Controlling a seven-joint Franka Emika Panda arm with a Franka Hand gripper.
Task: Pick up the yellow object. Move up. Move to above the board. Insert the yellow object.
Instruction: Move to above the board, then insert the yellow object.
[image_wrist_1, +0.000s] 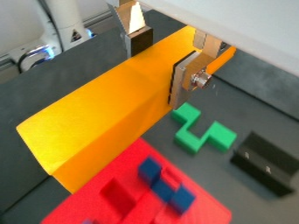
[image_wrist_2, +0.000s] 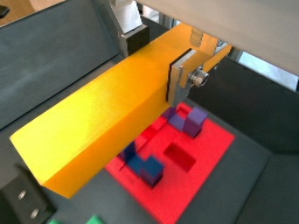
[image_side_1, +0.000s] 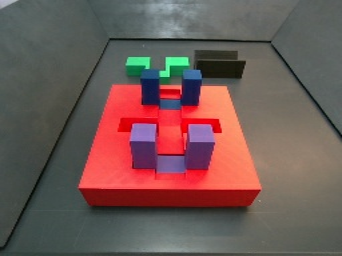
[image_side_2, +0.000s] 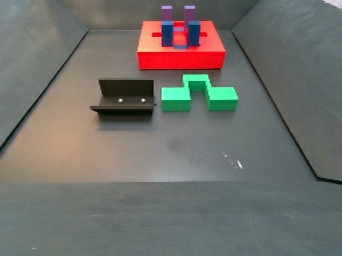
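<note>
The end effector (image_wrist_1: 162, 54) hangs raised, fingers (image_wrist_1: 186, 77) clamped closed.

the gripper (image_wrist_2: 163, 58) is clamped on the yellow object (image_wrist_2: 100, 115), clear above the board (image_side_1: 107, 160). on the board, a purple U-shaped piece and a blue U-shaped piece stand upright around the recessed slots (image_side_1: 171, 124) and flank the way in. on the floor beside the board lie the green block (image_side_2: 198, 93) and the fixture (image_side_2: 124, 98), set apart; the rest of the floor (image_side_2: 187, 150) is open.
</note>
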